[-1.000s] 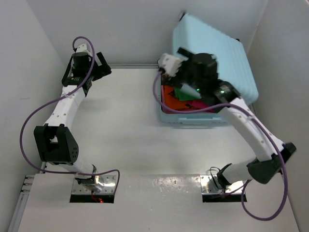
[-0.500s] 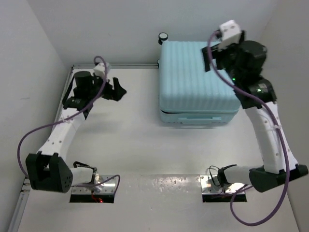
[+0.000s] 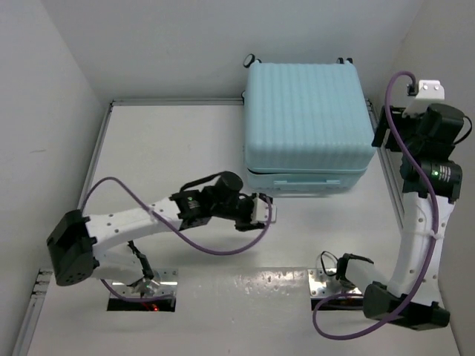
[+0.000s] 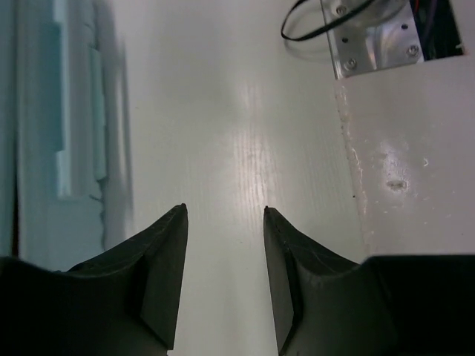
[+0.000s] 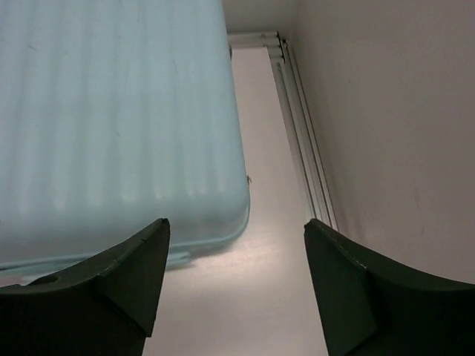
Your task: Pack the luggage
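Observation:
The luggage (image 3: 308,115) is a pale blue ribbed suitcase lying flat at the back right of the table with its lid down. My left gripper (image 3: 269,210) hovers low just in front of its near edge; the left wrist view shows the shell's side (image 4: 44,126) at the left and my left gripper (image 4: 225,209) partly open over bare table, holding nothing. My right gripper (image 3: 380,136) hangs beside the suitcase's right edge. In the right wrist view the right gripper (image 5: 236,222) is wide open and empty, with the lid's corner (image 5: 111,111) below it.
White walls close in on the left, back and right. A metal rail (image 5: 304,148) runs along the right wall. Two metal base plates (image 3: 145,285) (image 3: 341,285) sit at the near edge, the right one also in the left wrist view (image 4: 378,37). Purple cables loop from both arms.
The suitcase lid, open a second ago, is now down. My left arm swung from the back left to the suitcase's front and its jaws narrowed. My right arm moved off the lid to the right.

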`<act>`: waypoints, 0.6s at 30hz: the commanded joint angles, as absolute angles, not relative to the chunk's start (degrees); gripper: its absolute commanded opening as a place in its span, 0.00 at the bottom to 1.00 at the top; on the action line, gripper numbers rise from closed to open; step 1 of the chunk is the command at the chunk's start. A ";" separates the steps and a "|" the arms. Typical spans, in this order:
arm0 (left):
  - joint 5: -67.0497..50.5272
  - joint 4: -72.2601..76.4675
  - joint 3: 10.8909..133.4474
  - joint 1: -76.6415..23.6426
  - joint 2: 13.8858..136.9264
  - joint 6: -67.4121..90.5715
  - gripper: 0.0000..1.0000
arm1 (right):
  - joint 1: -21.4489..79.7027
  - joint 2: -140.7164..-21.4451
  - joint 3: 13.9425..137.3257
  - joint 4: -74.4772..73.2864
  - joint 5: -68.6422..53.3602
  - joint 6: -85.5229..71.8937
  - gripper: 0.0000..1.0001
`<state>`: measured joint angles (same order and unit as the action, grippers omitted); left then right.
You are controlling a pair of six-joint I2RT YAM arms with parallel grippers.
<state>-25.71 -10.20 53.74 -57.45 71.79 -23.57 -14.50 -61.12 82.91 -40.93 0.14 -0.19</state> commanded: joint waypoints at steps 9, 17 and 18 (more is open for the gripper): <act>-23.73 -0.71 70.02 -60.91 97.79 -27.42 0.50 | -21.71 -56.95 76.11 -46.49 -9.49 2.80 0.67; -17.67 2.20 83.75 -58.98 111.95 -25.49 0.50 | -22.76 -56.07 72.24 -46.23 -10.46 5.63 0.66; -16.88 2.20 84.54 -58.45 113.02 -24.97 0.50 | -22.76 -56.51 72.51 -46.32 -10.55 5.63 0.66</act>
